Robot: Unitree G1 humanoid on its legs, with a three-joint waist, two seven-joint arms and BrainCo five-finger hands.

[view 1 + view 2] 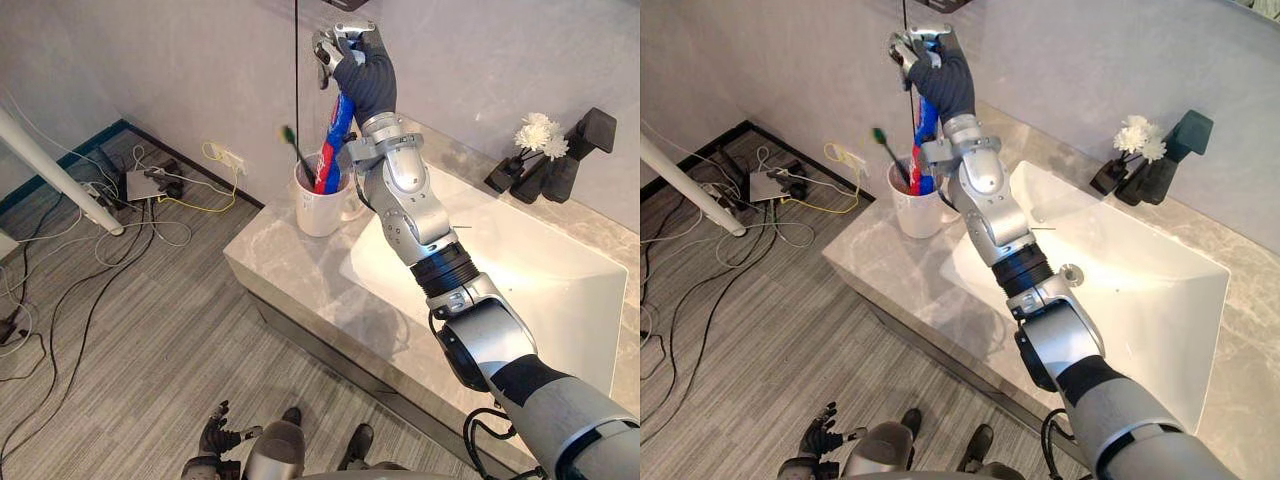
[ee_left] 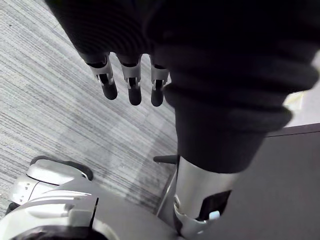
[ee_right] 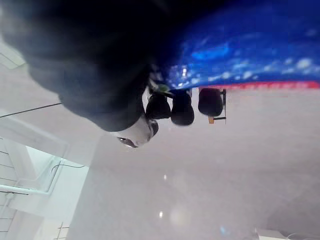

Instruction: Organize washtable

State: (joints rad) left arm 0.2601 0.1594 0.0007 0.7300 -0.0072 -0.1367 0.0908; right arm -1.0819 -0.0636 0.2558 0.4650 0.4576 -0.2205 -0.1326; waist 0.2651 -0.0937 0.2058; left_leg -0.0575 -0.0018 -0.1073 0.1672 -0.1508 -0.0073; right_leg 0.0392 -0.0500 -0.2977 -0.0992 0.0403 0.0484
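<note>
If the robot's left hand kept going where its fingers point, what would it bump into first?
Probably the grey plank floor; the left hand hangs open above it with nothing visible between.

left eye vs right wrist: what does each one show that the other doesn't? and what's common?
Left eye view adds the scene: a white cup on the counter beside the sink, a toothbrush standing in it, flowers, and the left hand hanging low over the floor. Right wrist view adds the grip up close: dark-tipped fingers pressed against the toothpaste tube. Both share the right hand curled round the blue-and-red tube, whose lower end sits in the cup.
</note>
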